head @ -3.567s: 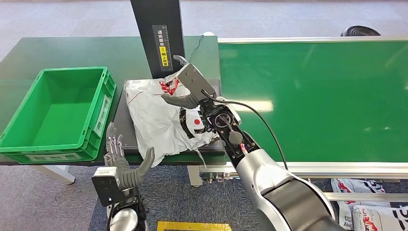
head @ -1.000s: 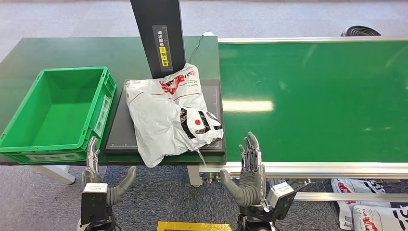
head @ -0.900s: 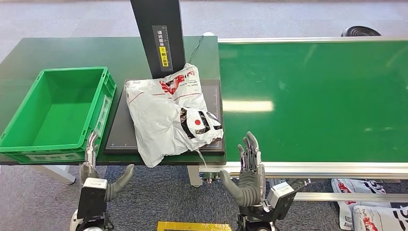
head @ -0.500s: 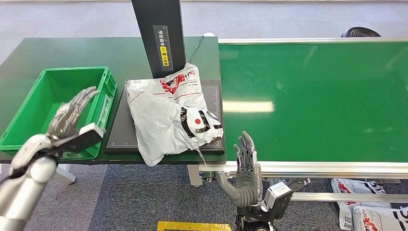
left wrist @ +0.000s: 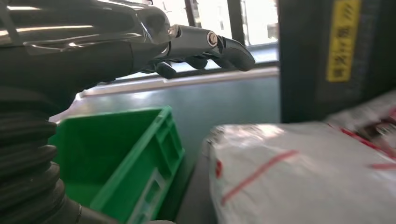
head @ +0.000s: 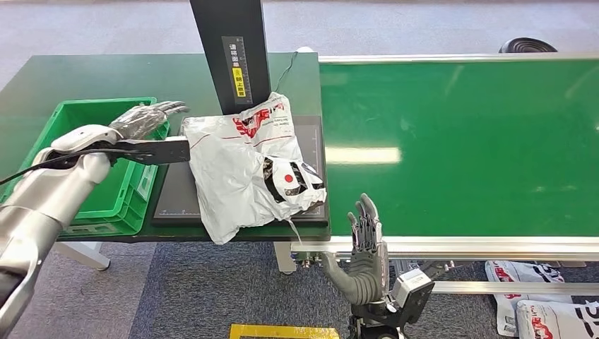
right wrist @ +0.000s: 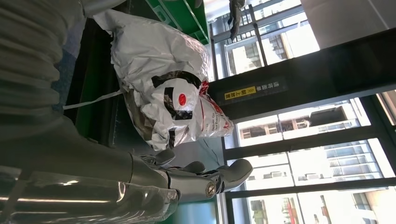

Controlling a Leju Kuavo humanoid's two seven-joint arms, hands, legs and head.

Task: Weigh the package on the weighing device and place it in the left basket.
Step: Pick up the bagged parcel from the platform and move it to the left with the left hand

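The head view is evenly and brightly lit from overhead, and a white glare patch is seen on the green conveyor belt toward three o'clock of the package. Bright windows are blown out in both wrist views, where near parts are blurred.

White package lies crumpled on black weighing device, against black post. Left hand empty, fingers extended above right rim of green basket, near package's corner. Right hand empty, fingers spread, below desk edge, beside green conveyor.
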